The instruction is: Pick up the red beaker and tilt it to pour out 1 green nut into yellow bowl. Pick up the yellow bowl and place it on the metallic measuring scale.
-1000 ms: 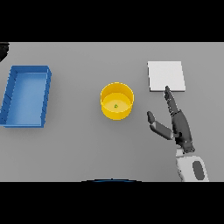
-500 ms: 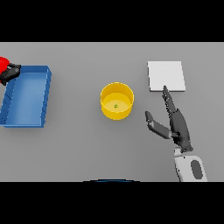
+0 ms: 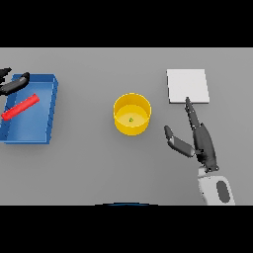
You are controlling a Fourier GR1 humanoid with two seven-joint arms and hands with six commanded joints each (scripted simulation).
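Pour done, bowl pickup not yet begun.

Red beaker (image 3: 20, 107) lies tilted in the blue tray (image 3: 49, 106) at frame left, its job apparently over, since a green nut (image 3: 131, 119) sits inside the yellow bowl (image 3: 132, 114) at centre. My left hand (image 3: 14, 84) shows at the upper-left edge above the beaker, fingers loose and holding nothing. My right hand (image 3: 197, 141) is lower right, fingers straight, thumb spread toward the bowl, between it and the scale (image 3: 187, 85) at upper right: placed, I judge, to take the bowl.
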